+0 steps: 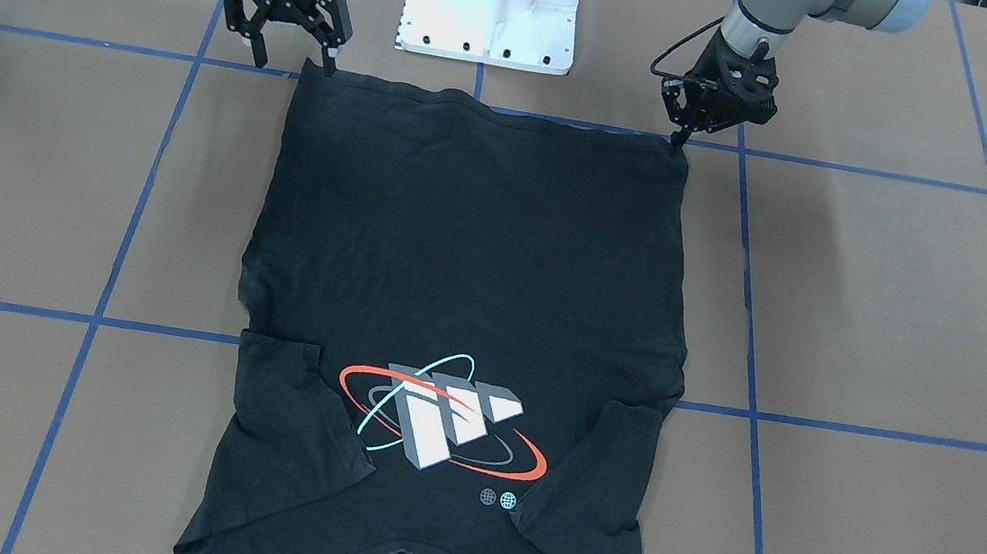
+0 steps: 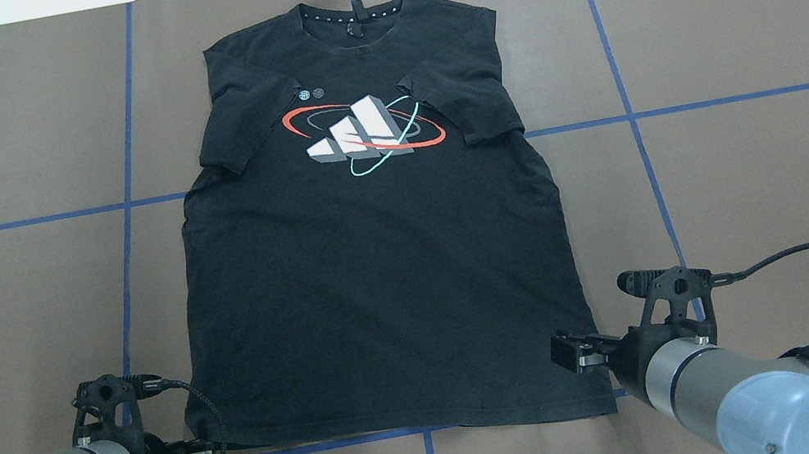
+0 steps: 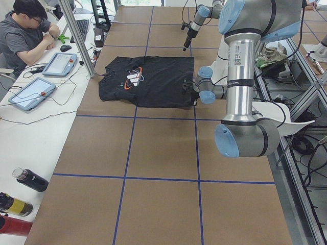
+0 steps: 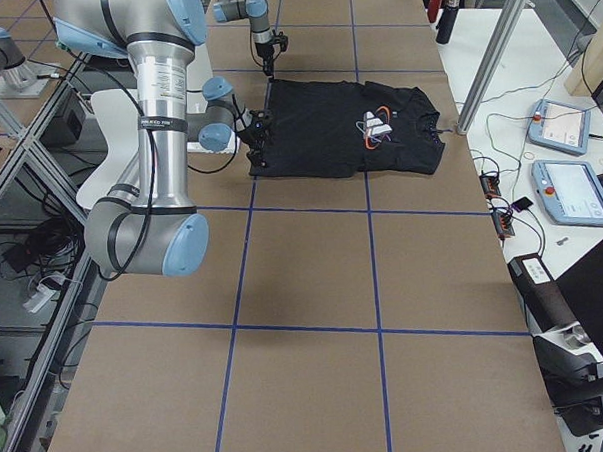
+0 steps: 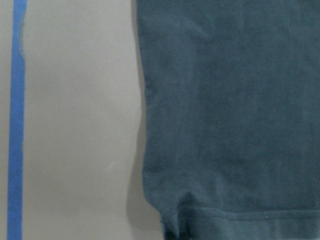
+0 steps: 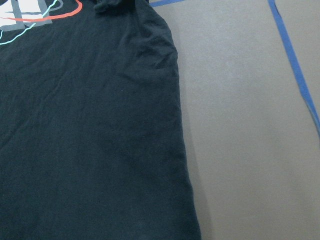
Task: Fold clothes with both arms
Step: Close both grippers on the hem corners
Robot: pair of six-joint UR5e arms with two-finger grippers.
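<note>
The T-shirt [image 1: 466, 262] is laid flat, logo up, on the table [image 1: 902, 319]; one hem corner is straddled by the parted jaws of the right gripper [image 1: 293, 62]; the other is pinched in the closed jaws of the left gripper [image 1: 679, 137].

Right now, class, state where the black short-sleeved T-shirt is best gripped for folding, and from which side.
Pinch the black short-sleeved T-shirt at its two hem corners, from the robot's side. It lies flat, sleeves folded in, hem straight nearest the robot, with the left end effector and right end effector beside those corners.
</note>
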